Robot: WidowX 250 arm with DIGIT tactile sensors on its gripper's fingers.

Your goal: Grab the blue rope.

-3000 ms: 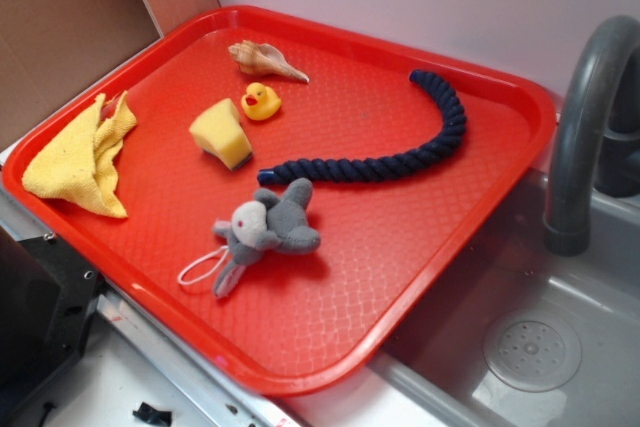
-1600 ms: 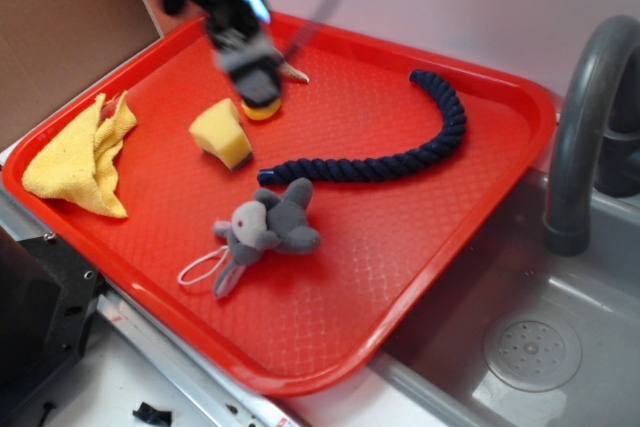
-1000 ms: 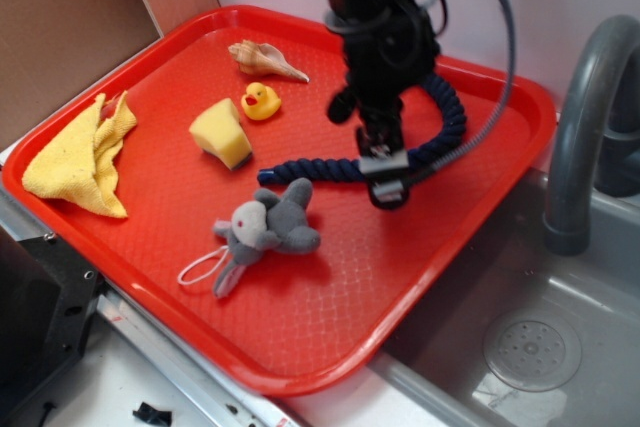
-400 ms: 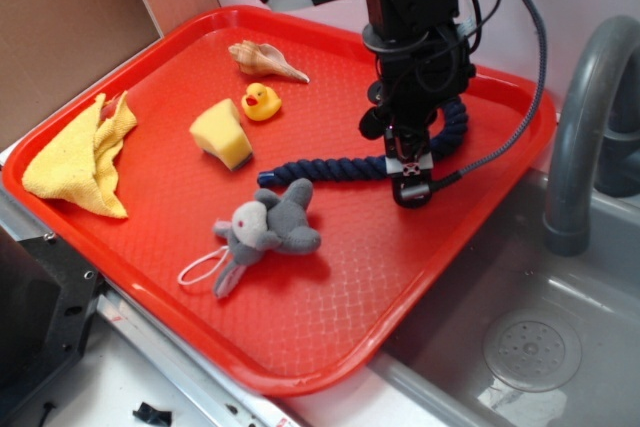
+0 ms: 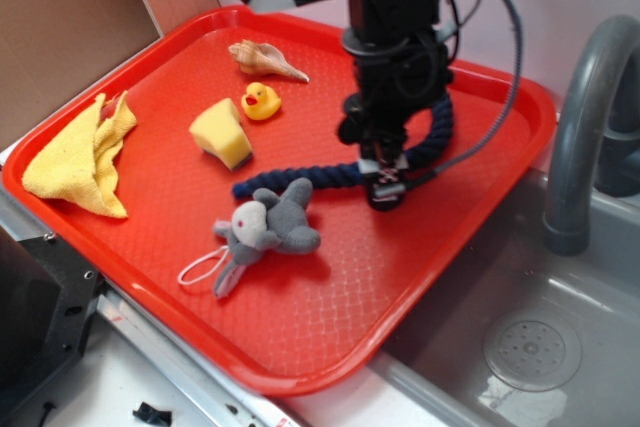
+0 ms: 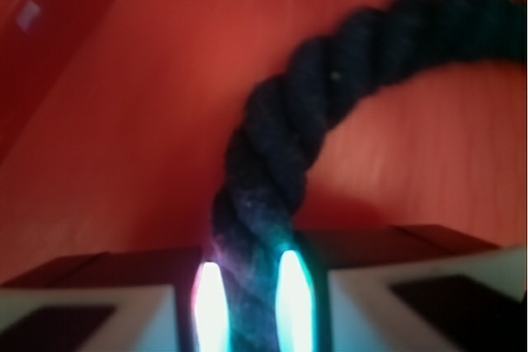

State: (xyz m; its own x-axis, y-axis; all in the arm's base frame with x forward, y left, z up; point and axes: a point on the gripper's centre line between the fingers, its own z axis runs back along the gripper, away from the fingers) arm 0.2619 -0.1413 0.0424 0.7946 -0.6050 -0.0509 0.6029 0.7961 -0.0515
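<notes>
Crumpled yellow cloth (image 5: 82, 157) at left edge of red plastic tray (image 5: 300, 327); yellow sponge block (image 5: 221, 132), yellow rubber duck (image 5: 260, 100) and spiral seashell (image 5: 265, 60) toward rear; grey plush toy (image 5: 268, 226) mid-tray; black gripper (image 5: 385, 179) pinched tight on thick navy twisted rope (image 5: 300, 177) right of centre. Clamping of rope (image 6: 280, 154) between both fingers (image 6: 124, 311) plain only from wrist; grey curved faucet (image 5: 585, 117) past right edge only from outside.
</notes>
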